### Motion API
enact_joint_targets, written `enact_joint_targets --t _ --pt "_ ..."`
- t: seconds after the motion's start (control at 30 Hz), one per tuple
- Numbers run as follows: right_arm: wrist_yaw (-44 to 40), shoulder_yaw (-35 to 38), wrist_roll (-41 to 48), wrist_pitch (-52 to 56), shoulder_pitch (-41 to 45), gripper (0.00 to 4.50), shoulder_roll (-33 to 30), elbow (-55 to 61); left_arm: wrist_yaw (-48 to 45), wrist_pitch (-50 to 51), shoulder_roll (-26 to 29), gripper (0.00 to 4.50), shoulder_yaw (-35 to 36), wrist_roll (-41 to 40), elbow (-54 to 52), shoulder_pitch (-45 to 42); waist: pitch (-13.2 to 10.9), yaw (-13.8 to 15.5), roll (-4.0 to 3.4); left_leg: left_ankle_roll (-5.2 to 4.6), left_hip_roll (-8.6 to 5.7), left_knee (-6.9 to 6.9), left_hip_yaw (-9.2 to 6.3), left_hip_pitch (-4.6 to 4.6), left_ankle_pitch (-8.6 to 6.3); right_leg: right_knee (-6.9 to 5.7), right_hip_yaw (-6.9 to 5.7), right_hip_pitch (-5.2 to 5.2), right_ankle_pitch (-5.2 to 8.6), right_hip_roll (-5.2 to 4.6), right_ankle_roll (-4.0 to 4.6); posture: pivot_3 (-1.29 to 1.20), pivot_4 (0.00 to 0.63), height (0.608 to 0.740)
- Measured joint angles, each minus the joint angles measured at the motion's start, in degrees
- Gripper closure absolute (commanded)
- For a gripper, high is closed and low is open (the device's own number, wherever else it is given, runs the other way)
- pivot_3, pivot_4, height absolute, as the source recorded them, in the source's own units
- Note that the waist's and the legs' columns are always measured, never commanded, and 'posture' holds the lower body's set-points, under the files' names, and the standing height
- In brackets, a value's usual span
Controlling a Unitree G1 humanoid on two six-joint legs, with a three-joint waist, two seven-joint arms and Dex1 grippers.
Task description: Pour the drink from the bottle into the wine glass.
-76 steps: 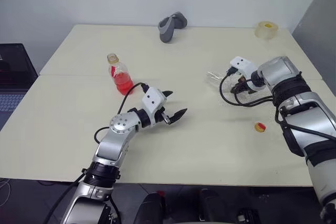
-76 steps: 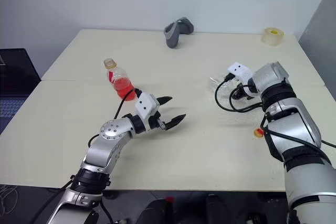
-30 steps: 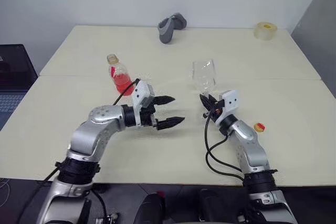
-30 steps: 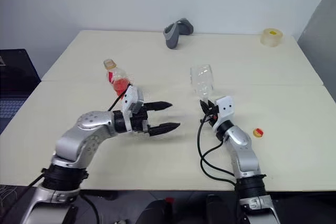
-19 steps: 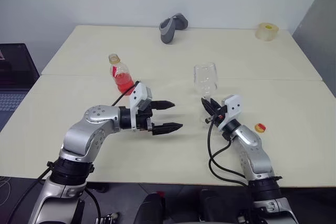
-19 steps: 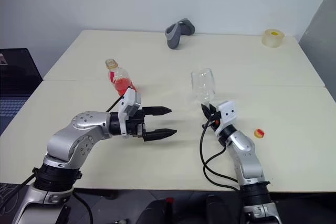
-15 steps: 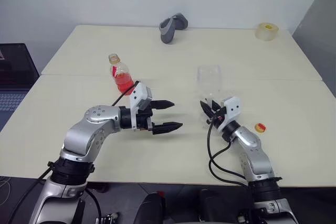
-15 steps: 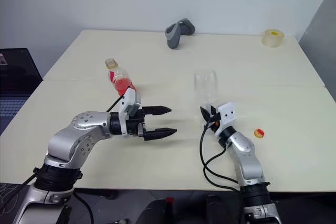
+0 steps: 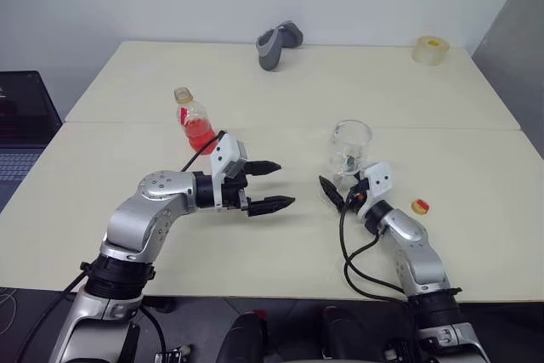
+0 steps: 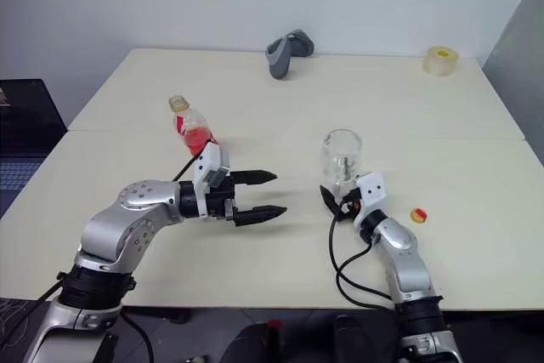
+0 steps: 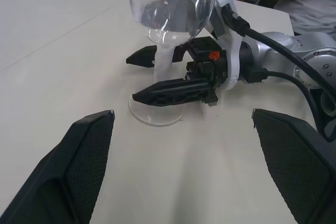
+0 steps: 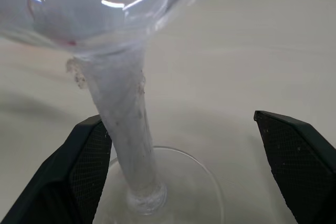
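One bottle (image 9: 192, 118), one wine glass (image 9: 349, 149), one tape roll (image 9: 431, 48), one grey object (image 9: 277, 43), two grippers: left (image 9: 271, 185), right (image 9: 339, 192).

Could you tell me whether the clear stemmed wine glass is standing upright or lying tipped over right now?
Upright: the clear stemmed wine glass stands on its round foot on the cream table, bowl above the stem, between the open fingers of the right gripper.

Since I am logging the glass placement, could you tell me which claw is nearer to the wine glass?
The right. The right claw is open with its fingers on either side of the wine glass stem; the left claw hangs open, well off to the glass's left.
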State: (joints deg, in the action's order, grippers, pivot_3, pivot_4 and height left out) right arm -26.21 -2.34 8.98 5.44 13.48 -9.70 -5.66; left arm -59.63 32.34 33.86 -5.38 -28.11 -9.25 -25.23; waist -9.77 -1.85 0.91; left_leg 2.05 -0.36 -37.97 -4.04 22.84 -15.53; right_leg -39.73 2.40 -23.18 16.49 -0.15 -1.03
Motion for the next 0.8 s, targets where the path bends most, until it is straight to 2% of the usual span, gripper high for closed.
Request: enact_joint_targets --t 0.37,0.57,0.8 --pt "-5.4 -1.9 -0.6 0.6 -3.9 0.02 -5.8 5.1 -3.3 -2.2 3.9 0.00 -0.9 1.0 -4.7 0.0 0.0 0.0 0.00 0.00 -0.01 0.00 0.01 0.01 0.00 0.00 0.01 0.00 0.01 0.00 0.01 0.00 0.150 0.740" --pt "-9.0 -1.2 3.2 5.2 -7.3 0.02 -10.8 15.7 0.9 -2.5 3.8 0.00 1.9 0.9 -7.7 1.9 0.0 0.1 0.00 -0.01 0.01 -0.01 -0.03 0.02 -0.01 0.02 0.00 0.01 0.01 0.00 0.00 0.00 0.150 0.740" --pt "-12.5 -0.4 7.0 11.3 -10.1 0.02 -17.5 24.8 6.4 -1.7 0.8 0.00 2.9 -0.8 -12.0 2.8 0.0 0.2 0.02 -0.01 0.00 -0.03 -0.05 0.02 -0.01 0.03 -0.02 0.04 0.01 0.00 0.00 0.00 0.150 0.740"
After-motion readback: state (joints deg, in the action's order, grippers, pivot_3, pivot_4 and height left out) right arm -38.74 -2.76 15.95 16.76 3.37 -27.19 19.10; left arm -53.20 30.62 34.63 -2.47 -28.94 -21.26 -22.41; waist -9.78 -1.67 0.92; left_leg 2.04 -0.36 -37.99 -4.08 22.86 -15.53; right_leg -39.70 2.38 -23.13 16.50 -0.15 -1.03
